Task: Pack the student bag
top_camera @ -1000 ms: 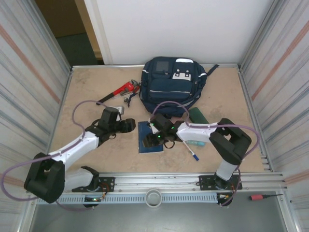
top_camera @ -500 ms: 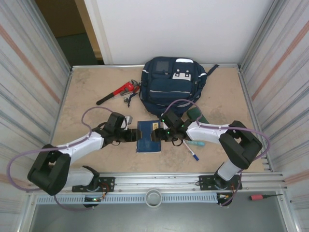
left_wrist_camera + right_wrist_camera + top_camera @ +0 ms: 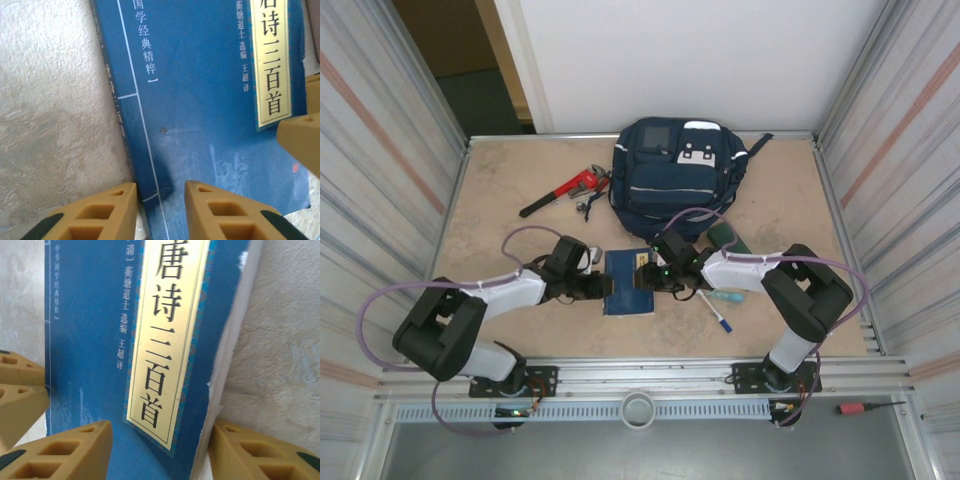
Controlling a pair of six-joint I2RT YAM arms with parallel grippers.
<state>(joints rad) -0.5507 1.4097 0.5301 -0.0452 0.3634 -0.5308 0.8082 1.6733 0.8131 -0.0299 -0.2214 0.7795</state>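
Note:
The student bag (image 3: pixel 675 175), a navy backpack with pale stripes, lies at the back of the table. A flat blue book (image 3: pixel 628 282) with a yellow label lies in front of it. Both grippers point down at this book (image 3: pixel 210 100). My left gripper (image 3: pixel 603 286) stands at its spine edge. In the left wrist view that gripper (image 3: pixel 160 186) has a narrow gap, one finger on the table beside the spine, the other on the cover. My right gripper (image 3: pixel 646 279) is at the book's page edge. Its jaws (image 3: pixel 162 426) stand wide, one finger on the cover (image 3: pixel 100 340), the other beyond the white pages.
A red wrench (image 3: pixel 565 190) lies left of the bag. A dark green object (image 3: pixel 730 240), a teal item (image 3: pixel 725 296) and a pen (image 3: pixel 716 313) lie right of the book. Metal walls close in both sides, and a rail (image 3: pixel 650 375) runs along the near edge.
Both arms moved right, to the book's two sides. The left gripper moved right to the spine edge and its jaws narrowed. The right gripper's jaws drew in somewhat.

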